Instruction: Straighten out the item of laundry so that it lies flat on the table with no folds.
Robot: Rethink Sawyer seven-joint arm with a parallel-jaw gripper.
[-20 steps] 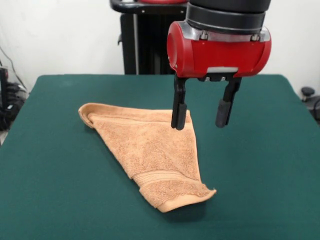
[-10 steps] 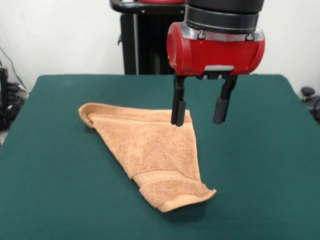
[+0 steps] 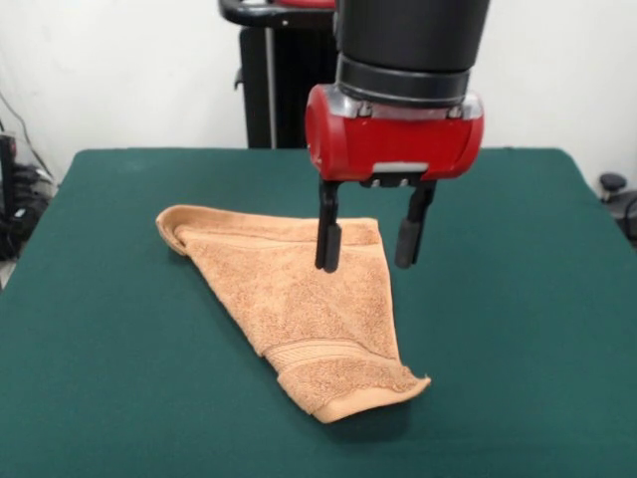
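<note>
An orange-tan terry towel (image 3: 299, 299) lies folded into a rough triangle on the dark green table (image 3: 109, 378). A woven band runs near its hemmed near end, whose corner lifts slightly at the front. My gripper (image 3: 367, 254) is open and empty. It hangs from the red wrist well above the towel's far right corner, one finger over the cloth and the other over the cloth's right edge.
The black pedestal (image 3: 284, 85) stands behind the table's far edge. Cables and dark gear show at the left edge (image 3: 12, 189), and a small black object stands at the far right (image 3: 612, 184).
My gripper has moved to the left and lower, from beside the towel's far right corner to over it. The jaws have stayed open. The towel has not moved.
</note>
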